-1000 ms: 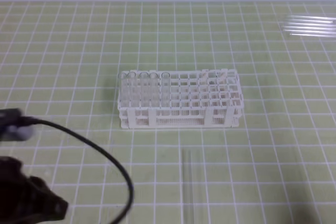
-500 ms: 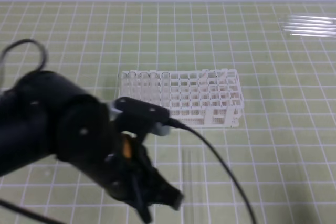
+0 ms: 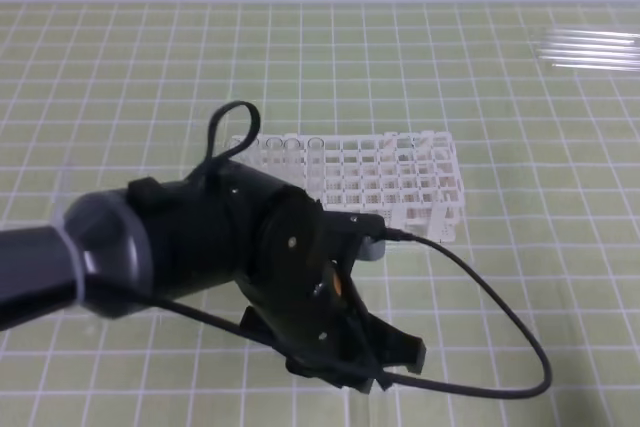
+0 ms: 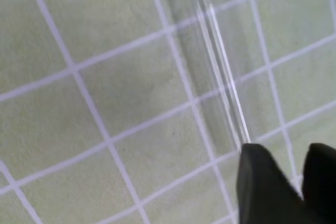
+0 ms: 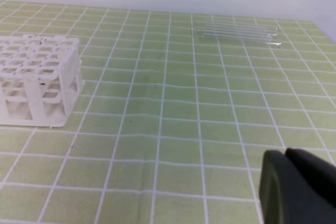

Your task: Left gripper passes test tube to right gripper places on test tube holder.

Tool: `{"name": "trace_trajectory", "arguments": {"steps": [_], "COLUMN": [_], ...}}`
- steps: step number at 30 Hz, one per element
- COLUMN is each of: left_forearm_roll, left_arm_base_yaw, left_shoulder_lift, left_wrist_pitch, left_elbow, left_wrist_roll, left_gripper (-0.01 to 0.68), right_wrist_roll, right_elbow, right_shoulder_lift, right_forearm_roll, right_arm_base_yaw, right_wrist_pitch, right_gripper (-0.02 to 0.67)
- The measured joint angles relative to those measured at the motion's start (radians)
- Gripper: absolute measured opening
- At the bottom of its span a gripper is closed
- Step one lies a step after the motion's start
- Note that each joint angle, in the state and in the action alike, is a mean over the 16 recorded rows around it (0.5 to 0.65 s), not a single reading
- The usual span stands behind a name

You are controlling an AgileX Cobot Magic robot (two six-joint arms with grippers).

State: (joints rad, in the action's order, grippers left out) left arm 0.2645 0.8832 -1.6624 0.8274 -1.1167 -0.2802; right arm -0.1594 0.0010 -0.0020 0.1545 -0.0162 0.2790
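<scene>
In the left wrist view a clear test tube [image 4: 220, 72] lies flat on the green grid mat. Its near end runs under the left gripper [image 4: 303, 174], whose two black fingers stand almost together just above the mat. From the exterior high view the bulky black left arm with its orange band hangs in front of the white test tube holder [image 3: 400, 187], the left gripper [image 3: 385, 367] pointing down at the mat and hiding the tube. The right gripper [image 5: 286, 156] shows only in its own wrist view, shut and empty, far right of the holder [image 5: 37, 72].
Several clear tubes [image 3: 290, 147] stand in the holder's left end. A row of spare tubes [image 3: 590, 50] lies at the back right of the mat, seen too in the right wrist view as spare tubes [image 5: 236, 32]. A black cable [image 3: 480, 297] trails from the left arm.
The left arm has swung from the lower left corner to the middle front. It now covers the lying tube and the holder's left front. The holder has not moved.
</scene>
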Motion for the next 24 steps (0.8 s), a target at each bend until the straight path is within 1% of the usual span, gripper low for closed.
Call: {"name": "trace_trajectory", "arguments": {"steps": [4,7,9,17,24], "left_forearm_roll": [0.015,0.016,0.014,0.006,-0.012], "left_arm_base_yaw": [0.006,0.013,0.02,0.046,0.057], "left_shoulder_lift": [-0.031,-0.048,-0.059,-0.098,-0.137], "left_wrist_pitch": [-0.014,-0.017,-0.021,-0.032,-0.011], "left_elbow": [-0.003,-0.005,-0.007,-0.02,-0.047], "left_wrist_roll": [0.0,-0.002,-0.005,-0.018,-0.02], "left_gripper": [0.253,0.293,0.307,0.289,0.3], "right_wrist_roll": [0.0,0.0,0.0,0.0,0.0], "right_elbow": [0.0,0.0,0.0,0.0,0.0], "right_shoulder_lift": [0.0,0.0,0.0,0.0,0.0], "right_forearm_roll": [0.0,0.0,0.0,0.0,0.0], "right_arm_base_yaw": [0.0,0.0,0.0,0.0,0.0], "right_wrist_pitch": [0.0,0.0,0.0,0.0,0.0], "right_gripper": [-0.018,-0.018,-0.018,-0.018,-0.018]}}
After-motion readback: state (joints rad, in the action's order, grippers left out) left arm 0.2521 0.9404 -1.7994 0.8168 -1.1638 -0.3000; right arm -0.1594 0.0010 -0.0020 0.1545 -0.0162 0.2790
